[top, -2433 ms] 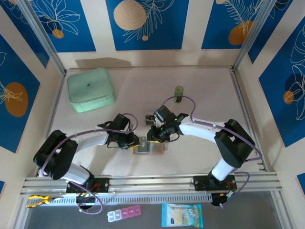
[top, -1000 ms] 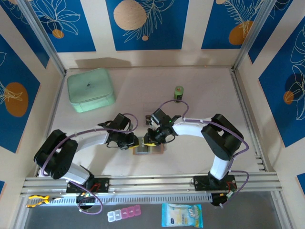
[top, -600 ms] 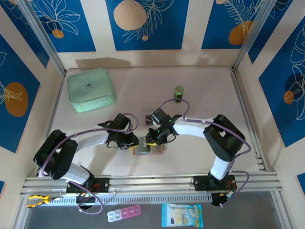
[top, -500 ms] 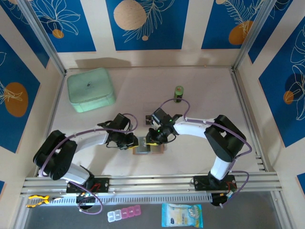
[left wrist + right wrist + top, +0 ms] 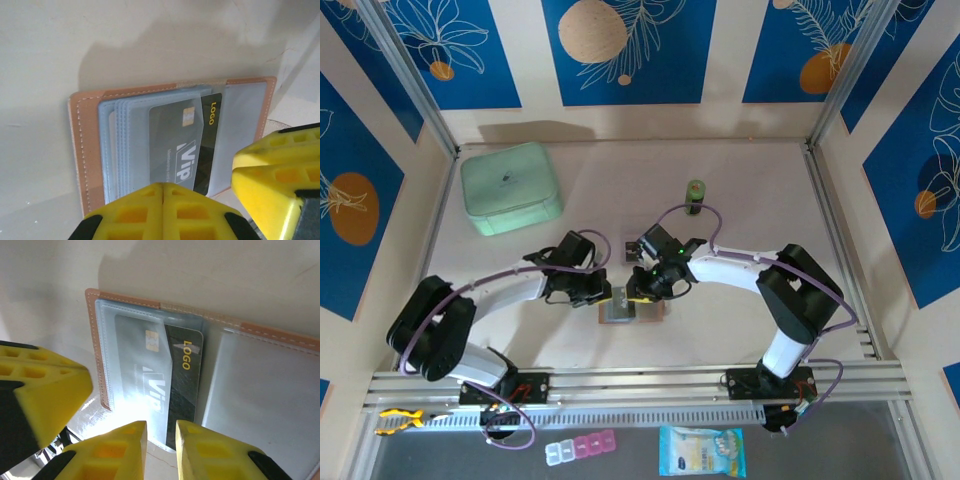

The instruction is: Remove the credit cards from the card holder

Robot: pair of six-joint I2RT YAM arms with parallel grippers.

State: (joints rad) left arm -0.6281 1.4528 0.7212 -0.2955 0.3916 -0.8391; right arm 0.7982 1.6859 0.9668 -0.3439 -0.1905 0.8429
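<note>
Card holder: the card holder (image 5: 632,311) lies open and flat on the surface (image 5: 740,190), pockets facing up, with the two arms meeting over it.
Card in view: one dark credit card (image 5: 212,131), marked "LOGO" and "Vip", sits inside the card holder. Most of it is under a clear sleeve (image 5: 175,145), and a bare strip sticks out toward the card holder's fold.
Left jaws: the left jaws are pressed fully together at the card holder's edge. Nothing shows between them.
Right jaws: the right jaws stand a narrow gap apart at the card holder's edge, right at the end of the card. I cannot tell whether they grip it.
Done so far: the card holder is opened and the card looks partly drawn out of its sleeve.
Possibly out: a small dark rectangle (image 5: 631,249) lies on the surface beyond the card holder. It is too small to say whether it is a card.
Left to do: this card is not yet free. The stacked sleeves may hide more cards.
</note>
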